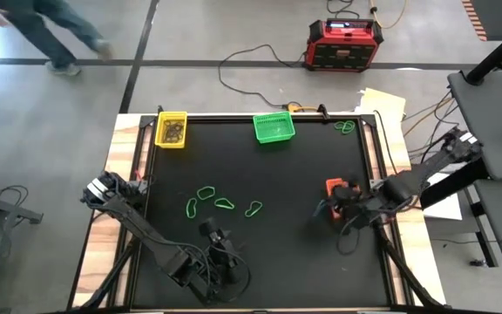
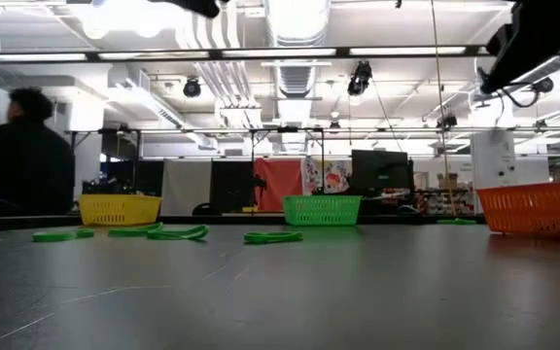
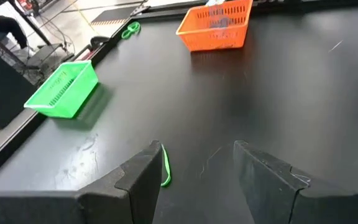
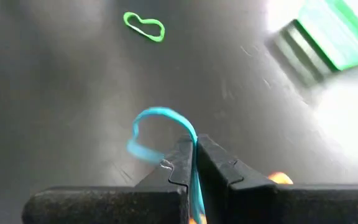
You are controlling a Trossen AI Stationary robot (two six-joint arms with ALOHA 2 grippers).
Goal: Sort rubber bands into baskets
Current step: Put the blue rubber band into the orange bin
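Blue rubber band (image 4: 160, 124) pinched in right tool (image 4: 196, 155)

The black surface (image 1: 286, 253) is carrying a yellow basket (image 1: 172, 129) at 11 o'clock, a green basket (image 1: 274, 128) at 12, an orange basket (image 1: 335, 189) at 3, and green rubber bands (image 1: 224, 202) lying near centre.

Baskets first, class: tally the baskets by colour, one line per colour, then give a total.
Yellow basket: 1
Green basket: 1
Orange basket: 1
Total: 3
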